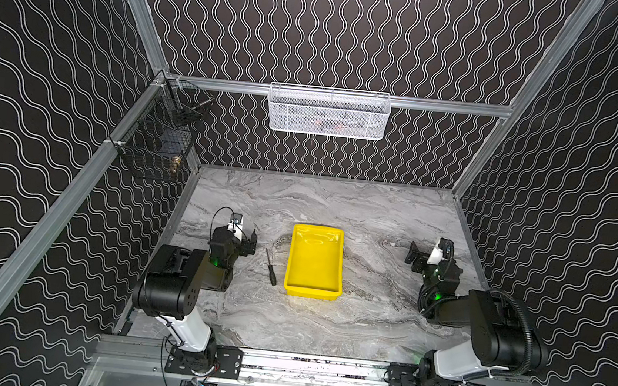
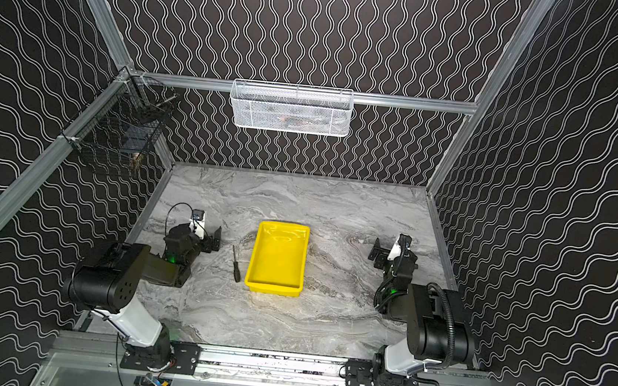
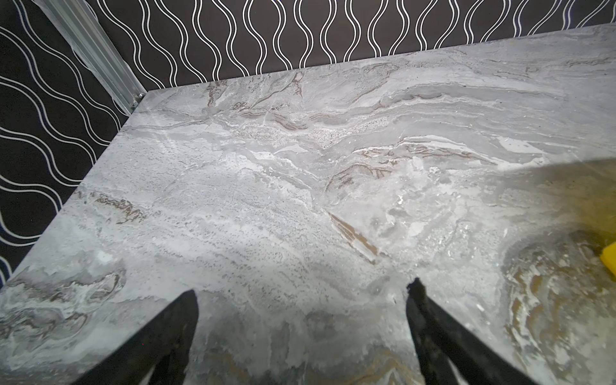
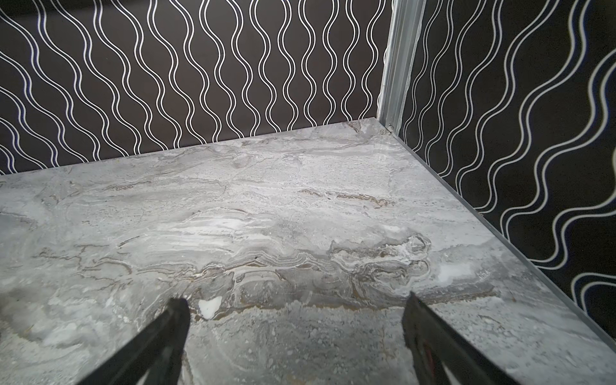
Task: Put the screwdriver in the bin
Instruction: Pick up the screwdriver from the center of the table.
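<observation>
The slim black-handled screwdriver lies flat on the marble table just left of the bin, handle toward the front. The bright yellow shallow bin stands mid-table with nothing inside; a yellow corner of the bin shows in the left wrist view. My left gripper hovers open a little left of and behind the screwdriver's tip, nothing between its fingers. My right gripper rests open on the right side, far from both. Neither wrist view shows the screwdriver.
A white mesh basket hangs on the back wall rail. A black wire basket with small items hangs at the back left corner. Patterned walls and aluminium frame rails enclose the marble table on three sides.
</observation>
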You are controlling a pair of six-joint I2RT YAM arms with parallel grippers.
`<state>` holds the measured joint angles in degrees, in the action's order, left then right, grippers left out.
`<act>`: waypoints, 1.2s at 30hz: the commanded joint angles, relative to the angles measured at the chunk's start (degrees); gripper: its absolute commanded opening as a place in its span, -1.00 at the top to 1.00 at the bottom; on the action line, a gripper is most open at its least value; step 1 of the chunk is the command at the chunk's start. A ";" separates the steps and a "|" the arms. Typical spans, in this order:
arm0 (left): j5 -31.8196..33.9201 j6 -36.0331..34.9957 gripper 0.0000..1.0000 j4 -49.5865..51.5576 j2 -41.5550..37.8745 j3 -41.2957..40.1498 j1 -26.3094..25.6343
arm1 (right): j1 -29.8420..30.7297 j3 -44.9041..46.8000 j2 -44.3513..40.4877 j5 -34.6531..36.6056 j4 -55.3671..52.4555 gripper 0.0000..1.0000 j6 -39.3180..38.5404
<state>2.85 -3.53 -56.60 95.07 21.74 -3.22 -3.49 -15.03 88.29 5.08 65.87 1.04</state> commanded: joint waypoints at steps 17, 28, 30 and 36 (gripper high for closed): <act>14.14 32.82 -0.98 81.24 -28.51 30.66 -3.23 | 6.79 -22.77 -14.46 -1.41 -47.21 -0.99 10.37; 4.67 45.29 -0.98 102.37 -27.44 32.20 -13.57 | 15.51 -31.74 -16.57 -6.52 -58.52 -0.99 10.14; 4.82 47.39 -0.97 103.47 -28.79 31.35 -16.11 | 16.14 -30.97 -16.44 -6.86 -56.13 -0.99 10.51; 3.85 51.76 -0.91 101.08 -27.51 26.40 -20.88 | 16.20 -32.52 -14.32 -9.39 -55.30 -0.99 10.77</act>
<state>7.03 44.64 43.97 66.28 49.01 -23.18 12.58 -46.63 73.47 -2.28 9.39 11.11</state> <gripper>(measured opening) 0.959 0.993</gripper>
